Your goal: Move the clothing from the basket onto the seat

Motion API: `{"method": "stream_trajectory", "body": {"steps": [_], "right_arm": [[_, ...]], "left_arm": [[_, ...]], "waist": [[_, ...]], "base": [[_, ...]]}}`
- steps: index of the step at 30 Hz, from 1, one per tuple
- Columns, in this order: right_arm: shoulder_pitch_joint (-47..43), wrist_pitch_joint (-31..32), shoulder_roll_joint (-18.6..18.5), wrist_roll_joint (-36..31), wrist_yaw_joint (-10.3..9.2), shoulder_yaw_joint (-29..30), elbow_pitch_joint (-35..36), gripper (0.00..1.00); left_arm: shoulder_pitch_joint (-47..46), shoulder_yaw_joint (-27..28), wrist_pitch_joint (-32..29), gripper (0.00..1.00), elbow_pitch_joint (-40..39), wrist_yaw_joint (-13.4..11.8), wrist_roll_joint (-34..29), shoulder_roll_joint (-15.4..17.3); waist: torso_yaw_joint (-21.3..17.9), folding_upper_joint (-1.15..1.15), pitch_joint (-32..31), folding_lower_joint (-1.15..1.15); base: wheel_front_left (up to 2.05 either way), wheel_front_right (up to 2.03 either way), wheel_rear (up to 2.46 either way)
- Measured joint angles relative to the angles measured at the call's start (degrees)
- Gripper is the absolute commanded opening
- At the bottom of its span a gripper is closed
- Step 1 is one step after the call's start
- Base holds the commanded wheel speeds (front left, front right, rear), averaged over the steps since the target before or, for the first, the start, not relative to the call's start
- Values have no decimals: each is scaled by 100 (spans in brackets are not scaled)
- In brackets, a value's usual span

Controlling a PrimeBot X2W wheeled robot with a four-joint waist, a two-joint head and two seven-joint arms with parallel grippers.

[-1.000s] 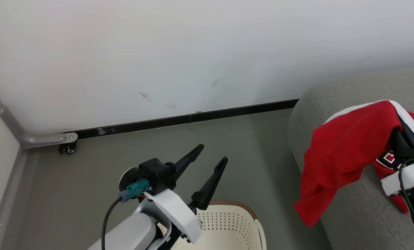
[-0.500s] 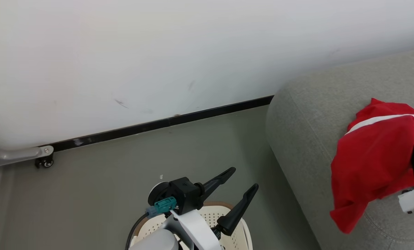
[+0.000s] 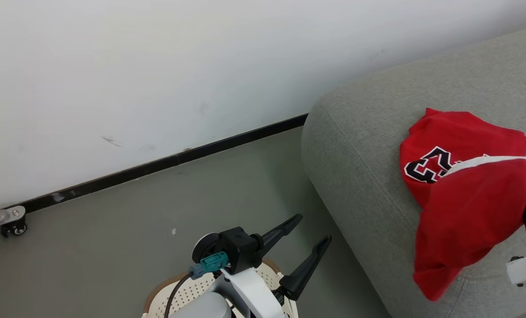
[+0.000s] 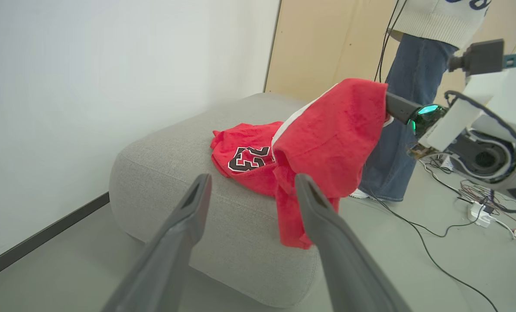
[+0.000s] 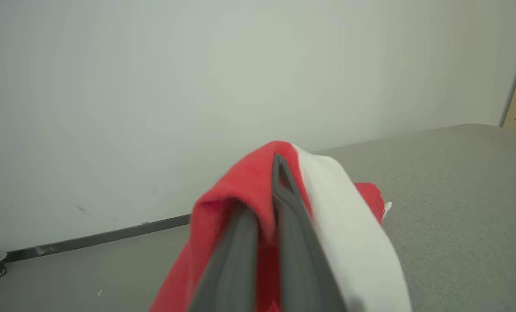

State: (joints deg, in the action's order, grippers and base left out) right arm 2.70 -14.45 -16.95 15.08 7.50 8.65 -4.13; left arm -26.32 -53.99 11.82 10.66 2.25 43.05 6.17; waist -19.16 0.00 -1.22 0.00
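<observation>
Clamping right gripper [image 5: 275, 173] on 1 garment [image 3: 466, 207] over seat [image 3: 360, 145]; resting 1 lettered garment [image 3: 448, 141] there; holding left gripper [image 3: 314, 227] apart above basket [image 3: 187, 289].

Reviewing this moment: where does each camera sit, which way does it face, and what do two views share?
Head view: on the head, looking down at floor, wall and seat; the open left gripper shows over the basket.
Left wrist view: on the left wrist, along its own fingers toward the seat, the lying garment and a person's legs.
Right wrist view: on the right wrist, along the right gripper, shut on the held garment, toward the wall.
Shared: head and left wrist views show both garments.
</observation>
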Motion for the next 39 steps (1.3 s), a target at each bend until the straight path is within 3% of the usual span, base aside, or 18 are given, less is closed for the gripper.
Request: {"method": "stream_trajectory", "body": {"steps": [9,21,27,39], "right_arm": [[204,93,100,355,0,-366,-90,0],[1915,505,-489,368,1,-299,-491,0],[2830,683,-751,432,0,192,-984,0],[3904,915,-1244,162,0,341,-1915,0]], "left_arm": [[0,83,38,100,93,-110,-85,-19],[-34,201,87,100,59,-294,-328,55],[-242,218,85,100,-80,-370,-439,99],[-679,254,-3,100,-310,-499,-737,152]], "waist": [[-306,0,149,0],[-350,0,619,0],[-298,0,897,0],[-110,0,1467,0]], "base": [[0,0,0],[0,0,0],[0,0,0],[0,0,0]]}}
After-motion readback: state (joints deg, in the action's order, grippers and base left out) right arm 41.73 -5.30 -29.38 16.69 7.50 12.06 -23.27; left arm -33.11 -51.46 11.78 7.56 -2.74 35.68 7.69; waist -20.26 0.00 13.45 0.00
